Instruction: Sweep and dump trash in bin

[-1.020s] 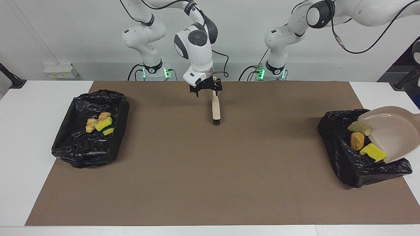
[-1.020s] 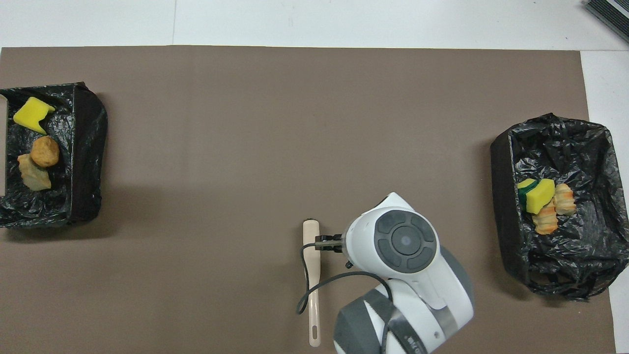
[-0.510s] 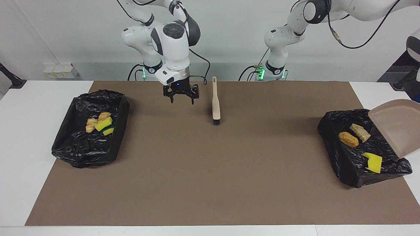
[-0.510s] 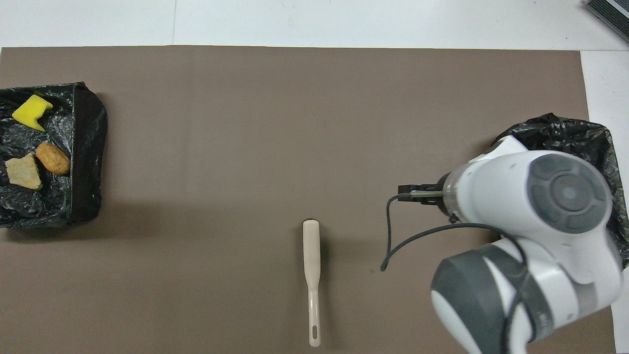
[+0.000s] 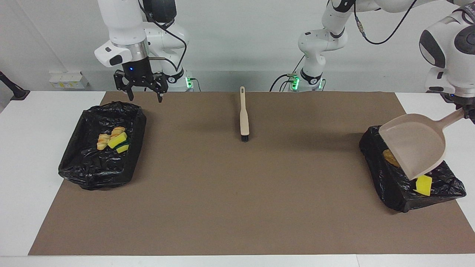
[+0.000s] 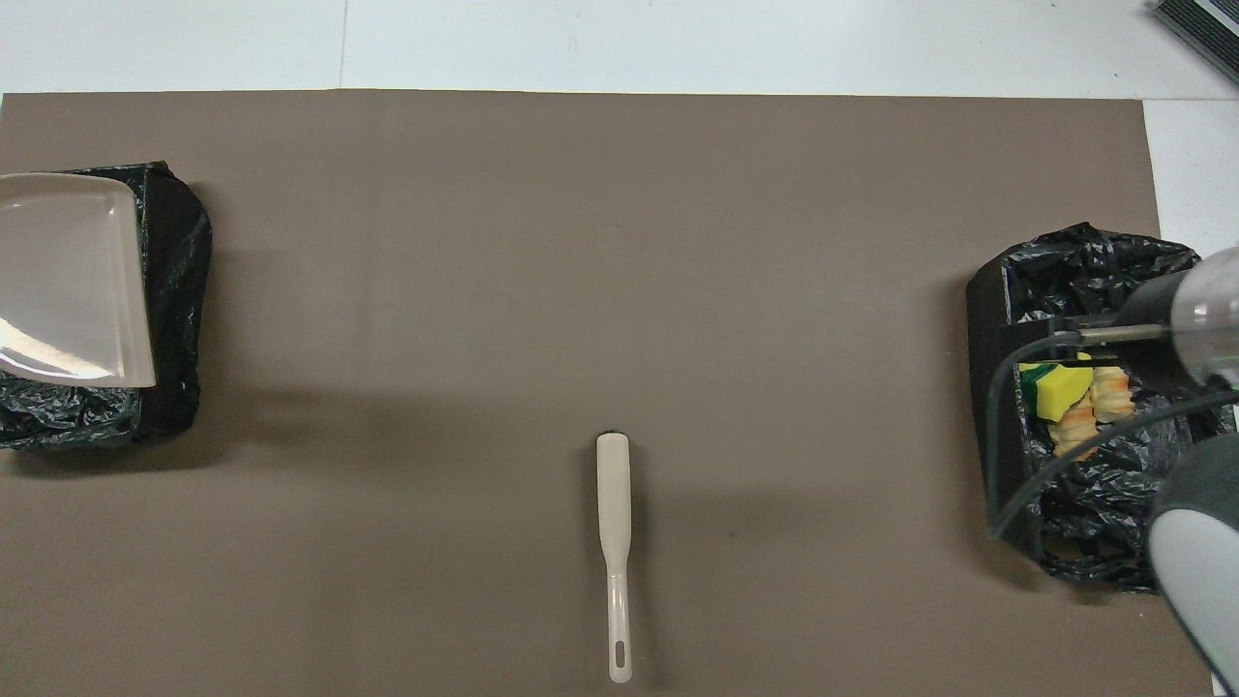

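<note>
The left gripper (image 5: 468, 111) stays pinched on the handle of the beige dustpan (image 5: 413, 149), which has tipped back up and now hangs over the black-lined bin (image 5: 386, 185) at the left arm's end of the tabletop (image 5: 230, 207). A second ago three pieces of trash still sat at the pan's lip; now the pan looks empty, and a yellow sponge chunk (image 5: 423, 184) and a tan roll (image 5: 389, 157) lie in the bin, the pan hiding the rest. That load appears dumped.

The right gripper (image 5: 143, 94), fingers spread and empty, has left the brush (image 5: 244, 122) and swung to hover over the rim of the other black-lined bin (image 5: 78, 167), at the right arm's end. That bin holds a croissant (image 5: 118, 131), a roll (image 5: 102, 141) and sponge pieces (image 5: 118, 141). The brush lies alone on the brown mat (image 5: 230, 207), midway between the bins.

No trash shows on the mat, so the task looks essentially finished.
</note>
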Controlling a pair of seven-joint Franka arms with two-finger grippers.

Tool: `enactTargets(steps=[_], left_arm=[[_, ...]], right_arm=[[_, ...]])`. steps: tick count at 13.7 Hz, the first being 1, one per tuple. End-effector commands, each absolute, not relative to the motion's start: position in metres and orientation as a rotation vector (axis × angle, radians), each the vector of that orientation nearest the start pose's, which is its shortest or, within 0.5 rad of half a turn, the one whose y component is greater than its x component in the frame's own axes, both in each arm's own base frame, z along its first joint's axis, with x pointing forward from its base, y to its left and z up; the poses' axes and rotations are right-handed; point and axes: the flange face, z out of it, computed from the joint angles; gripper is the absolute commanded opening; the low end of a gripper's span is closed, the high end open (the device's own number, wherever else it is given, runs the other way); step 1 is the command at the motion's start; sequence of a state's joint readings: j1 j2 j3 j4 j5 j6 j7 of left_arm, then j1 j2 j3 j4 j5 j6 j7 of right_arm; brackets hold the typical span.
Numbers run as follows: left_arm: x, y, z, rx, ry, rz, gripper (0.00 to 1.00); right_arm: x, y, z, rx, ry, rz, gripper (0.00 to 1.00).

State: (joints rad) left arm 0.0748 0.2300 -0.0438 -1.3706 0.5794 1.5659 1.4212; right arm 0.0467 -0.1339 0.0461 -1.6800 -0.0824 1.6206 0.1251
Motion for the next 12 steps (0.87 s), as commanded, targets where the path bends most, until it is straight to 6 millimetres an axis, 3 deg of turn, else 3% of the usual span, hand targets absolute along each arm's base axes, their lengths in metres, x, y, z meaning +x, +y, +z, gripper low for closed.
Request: enactTargets(steps=[1,5,9,12], left_arm=[[0.609,0.065,0.595,-2.183,1.746,0.464,0.0],[0.592,0.04,0.561,-2.343,1.753,0.312,0.0],[0.584,-0.028,0.519,-2.561,1.548,0.23,0.0],[0.577,-0.061,0.5,-2.777,1.331,0.187,0.0]], right_arm=[[0.52,0.002,0.656,-3.183,0.12,-0.109,1.0],[0.522,0.001,0.655,-3.183,0.114,-0.091,1.0],[0.518,-0.005,0.646,-3.187,0.128,-0.005,1.0],[0.515,-0.01,0.642,-3.183,0.159,0.012,1.0]])
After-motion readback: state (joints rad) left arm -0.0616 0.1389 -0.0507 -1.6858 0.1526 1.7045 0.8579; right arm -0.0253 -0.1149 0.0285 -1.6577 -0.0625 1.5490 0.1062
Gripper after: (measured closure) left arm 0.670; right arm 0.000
